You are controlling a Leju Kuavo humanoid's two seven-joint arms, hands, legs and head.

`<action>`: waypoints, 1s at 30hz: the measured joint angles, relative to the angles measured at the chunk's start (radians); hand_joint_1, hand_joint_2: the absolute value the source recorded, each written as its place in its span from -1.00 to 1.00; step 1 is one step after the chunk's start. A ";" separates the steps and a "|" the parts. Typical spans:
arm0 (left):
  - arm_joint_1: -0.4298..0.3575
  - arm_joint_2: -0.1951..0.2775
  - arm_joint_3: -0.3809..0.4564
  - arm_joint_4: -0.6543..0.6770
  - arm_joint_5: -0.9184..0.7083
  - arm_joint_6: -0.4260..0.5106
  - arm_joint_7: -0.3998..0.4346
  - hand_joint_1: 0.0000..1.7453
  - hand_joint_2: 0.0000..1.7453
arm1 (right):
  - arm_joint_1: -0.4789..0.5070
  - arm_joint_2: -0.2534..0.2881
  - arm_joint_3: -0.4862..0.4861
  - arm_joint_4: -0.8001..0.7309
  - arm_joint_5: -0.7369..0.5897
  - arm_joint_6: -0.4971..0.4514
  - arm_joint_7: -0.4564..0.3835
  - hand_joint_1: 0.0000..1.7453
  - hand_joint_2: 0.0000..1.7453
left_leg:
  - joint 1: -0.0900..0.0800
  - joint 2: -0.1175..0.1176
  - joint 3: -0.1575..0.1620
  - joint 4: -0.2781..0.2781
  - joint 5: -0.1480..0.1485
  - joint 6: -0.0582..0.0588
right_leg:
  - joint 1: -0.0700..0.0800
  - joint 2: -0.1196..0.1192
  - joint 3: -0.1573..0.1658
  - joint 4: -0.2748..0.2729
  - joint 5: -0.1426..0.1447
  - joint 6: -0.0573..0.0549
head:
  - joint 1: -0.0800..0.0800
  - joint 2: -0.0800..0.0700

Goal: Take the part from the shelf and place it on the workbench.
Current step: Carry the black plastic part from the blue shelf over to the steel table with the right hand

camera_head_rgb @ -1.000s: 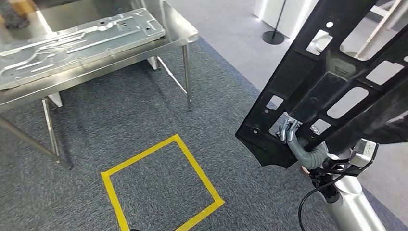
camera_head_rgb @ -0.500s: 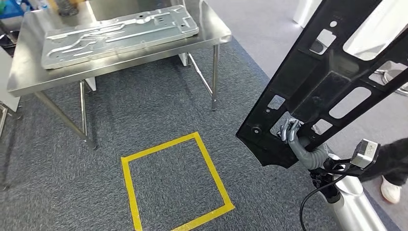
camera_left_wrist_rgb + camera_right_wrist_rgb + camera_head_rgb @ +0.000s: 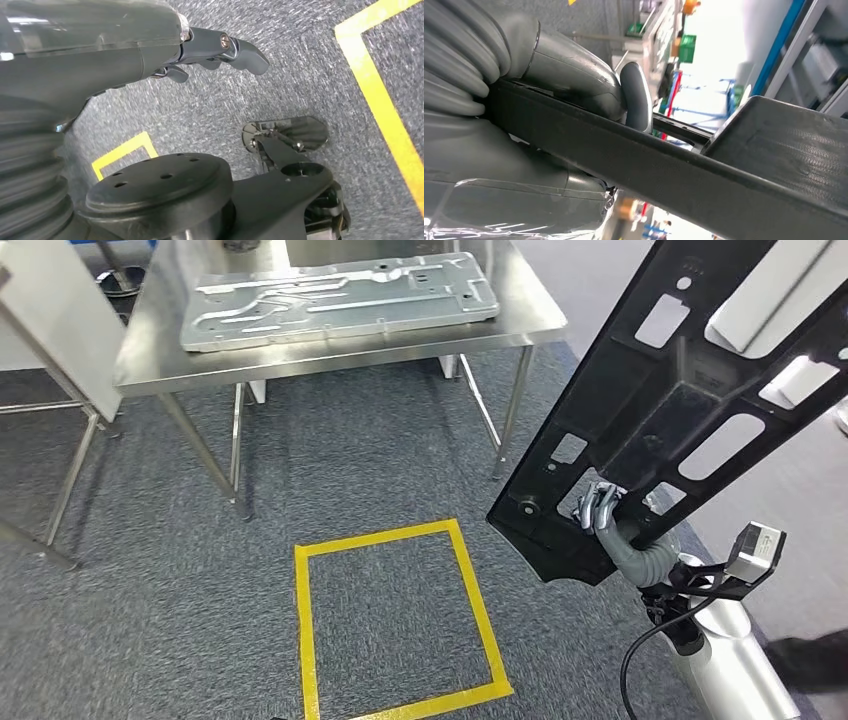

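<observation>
A: Head view first: where is the part (image 3: pixel 690 390) now?

B: Off the shelf and in the air, on the robot's right side. It is a long black panel with cut-out windows. The right hand (image 3: pixel 600 510) grips it near its lower end, fingers hooked through 1 of the openings.

A: Does the right wrist view agree?

B: Yes. The right hand's thumb (image 3: pixel 636 97) presses against the panel's edge (image 3: pixel 664 175), so that hand is clamped on the part, not spread.

A: And the left hand (image 3: pixel 200 50)?

B: Hanging low over the carpet, holding nothing. Its fingers look loosely extended and apart.

A: Which relation matters for the placing?

B: The panel's long axis. It runs steeply up and to the right from the hand, away from the surface (image 3: pixel 330 355), which lies ahead and to the left, well apart from the part. A metal plate (image 3: pixel 340 300) already lies along that surface, its length crosswise to the robot.

A: So what does the next move call for?

B: My judgement: close the distance past the yellow tape square (image 3: pixel 395 625), then swing the panel leftward and lay it flat. The right arm must carry it; the left is free to steady it.
</observation>
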 joint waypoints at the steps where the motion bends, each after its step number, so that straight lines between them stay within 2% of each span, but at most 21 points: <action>1: -0.001 0.000 0.000 0.000 0.000 0.000 -0.001 -1.00 1.00 | -0.003 0.000 0.000 0.002 -0.005 0.006 -0.002 0.96 1.00 | 0.001 -0.010 -0.005 0.004 -0.001 -0.005 | -0.001 0.020 0.017 -0.043 0.013 -0.002 | 0.000 0.000; 2: 0.000 0.000 0.000 0.000 0.001 0.001 -0.002 -1.00 1.00 | -0.006 0.000 0.001 0.004 -0.013 0.014 -0.006 0.96 1.00 | 0.002 -0.019 -0.011 0.005 0.000 -0.011 | -0.001 0.033 0.023 -0.060 0.014 -0.006 | 0.000 0.000; 3: 0.001 0.000 0.000 0.000 0.002 0.002 -0.002 -1.00 1.00 | -0.009 0.001 0.002 0.006 -0.022 0.022 -0.009 0.96 1.00 | 0.003 -0.028 -0.015 0.004 0.002 -0.017 | 0.001 0.034 0.022 -0.063 0.013 -0.010 | 0.000 0.000; 4: 0.003 0.000 0.000 0.000 0.002 0.004 -0.002 -1.00 1.00 | -0.012 0.002 0.003 0.007 -0.030 0.029 -0.013 0.96 1.00 | 0.005 -0.034 -0.018 0.002 0.003 -0.023 | 0.001 0.026 0.023 -0.064 0.015 -0.017 | 0.000 0.000; 5: 0.005 0.000 0.000 0.000 0.002 0.006 -0.001 -1.00 1.00 | -0.016 0.004 0.004 0.008 -0.037 0.033 -0.015 0.96 1.00 | 0.004 -0.025 -0.019 0.006 0.000 -0.028 | 0.000 0.019 0.025 -0.068 0.017 -0.024 | 0.000 0.000; 7: 0.004 0.000 0.000 0.000 0.002 0.010 0.000 -1.00 1.00 | -0.022 0.006 0.004 0.009 -0.045 0.037 -0.018 0.96 1.00 | 0.001 0.025 -0.042 0.060 -0.034 -0.036 | 0.000 0.003 0.033 -0.078 0.021 -0.037 | 0.000 0.000; 9: 0.001 0.000 0.000 0.000 0.000 0.010 0.000 -1.00 1.00 | -0.022 0.007 0.004 0.012 -0.048 0.039 -0.019 0.96 1.00 | 0.003 0.076 -0.101 0.190 -0.098 -0.040 | 0.007 -0.014 0.037 -0.079 0.020 -0.044 | -0.001 0.000; 10: 0.000 0.000 0.001 0.000 0.000 0.010 0.000 -1.00 1.00 | -0.020 0.007 0.004 0.013 -0.049 0.041 -0.019 0.96 1.00 | 0.005 0.085 -0.132 0.255 -0.123 -0.041 | 0.009 -0.022 0.037 -0.079 0.019 -0.046 | -0.001 0.000; 11: 0.000 0.000 0.001 0.000 -0.001 0.010 0.000 -1.00 1.00 | -0.017 0.007 0.004 0.013 -0.051 0.042 -0.018 0.96 1.00 | 0.006 0.087 -0.150 0.292 -0.131 -0.042 | 0.011 -0.029 0.038 -0.079 0.018 -0.046 | -0.001 0.000; 12: 0.000 0.000 0.001 0.000 -0.002 0.010 0.000 -1.00 1.00 | -0.015 0.007 0.005 0.014 -0.054 0.043 -0.016 0.96 1.00 | 0.006 0.088 -0.149 0.290 -0.120 -0.041 | 0.013 -0.034 0.039 -0.078 0.018 -0.046 | -0.001 0.000; 13: 0.000 0.000 0.001 0.000 -0.003 0.010 0.000 -1.00 1.00 | -0.013 0.007 0.004 0.014 -0.057 0.043 -0.014 0.96 1.00 | 0.006 0.088 -0.125 0.247 -0.092 -0.038 | 0.014 -0.038 0.040 -0.078 0.017 -0.046 | -0.001 0.000; 14: 0.000 0.001 0.001 0.000 -0.004 0.010 0.001 -1.00 1.00 | -0.013 0.007 0.004 0.014 -0.061 0.043 -0.013 0.96 1.00 | 0.006 0.089 -0.085 0.170 -0.056 -0.034 | 0.014 -0.041 0.042 -0.078 0.016 -0.045 | -0.001 0.000; 16: -0.001 0.002 0.001 0.000 -0.005 0.010 0.001 -1.00 1.00 | -0.012 0.006 0.002 0.014 -0.066 0.043 -0.012 0.96 1.00 | 0.001 0.090 -0.015 0.038 -0.014 -0.024 | 0.017 -0.045 0.043 -0.078 0.015 -0.039 | -0.001 0.000; 17: -0.001 0.002 0.000 0.000 -0.006 0.010 0.001 -1.00 1.00 | -0.012 0.006 0.002 0.014 -0.068 0.043 -0.012 0.96 1.00 | -0.002 0.090 0.002 0.004 -0.009 -0.020 | 0.017 -0.045 0.043 -0.079 0.015 -0.035 | -0.001 0.000; 21: 0.001 0.002 0.000 0.000 -0.012 0.009 0.001 -1.00 1.00 | -0.009 0.006 0.000 0.013 -0.070 0.042 -0.008 0.96 1.00 | -0.001 0.090 0.012 -0.022 -0.006 -0.001 | 0.015 -0.046 0.040 -0.073 0.009 -0.014 | -0.001 0.000; 23: 0.000 0.002 -0.001 0.000 -0.015 0.012 -0.002 -1.00 1.00 | -0.008 0.005 -0.001 0.013 -0.070 0.042 -0.005 0.96 1.00 | 0.002 0.090 0.023 -0.036 -0.007 0.011 | 0.015 -0.045 -0.002 0.011 -0.032 -0.010 | 0.000 0.000; 25: 0.001 0.002 -0.003 0.000 -0.017 0.016 -0.005 -1.00 1.00 | -0.004 0.004 -0.002 0.013 -0.070 0.042 -0.003 0.96 1.00 | -0.001 0.090 0.029 -0.036 -0.016 0.016 | 0.016 -0.044 -0.080 0.152 -0.083 -0.006 | 0.000 0.000; 26: 0.003 0.002 -0.003 0.000 -0.018 0.018 -0.006 -1.00 1.00 | 0.000 0.005 -0.002 0.013 -0.070 0.042 -0.001 0.96 1.00 | -0.001 0.090 0.034 -0.035 -0.023 0.017 | 0.015 -0.045 -0.110 0.200 -0.089 -0.004 | 0.000 0.000; 27: 0.004 0.002 -0.003 0.000 -0.019 0.018 -0.008 -1.00 1.00 | 0.003 0.005 -0.001 0.013 -0.070 0.042 0.000 0.96 1.00 | -0.002 0.090 0.041 -0.033 -0.030 0.017 | 0.014 -0.045 -0.122 0.210 -0.076 -0.002 | 0.000 0.000; 28: 0.006 0.002 -0.003 0.000 -0.019 0.019 -0.009 -1.00 1.00 | 0.004 0.005 -0.001 0.013 -0.070 0.042 0.001 0.96 1.00 | -0.002 0.090 0.050 -0.032 -0.037 0.015 | 0.013 -0.045 -0.112 0.177 -0.043 -0.001 | 0.000 0.000; 30: 0.007 0.002 -0.003 0.000 -0.019 0.019 -0.013 -1.00 1.00 | 0.005 0.005 -0.001 0.013 -0.070 0.042 0.001 0.96 1.00 | -0.002 0.090 0.073 -0.030 -0.054 0.007 | 0.009 -0.047 -0.046 0.037 0.035 -0.001 | 0.000 0.000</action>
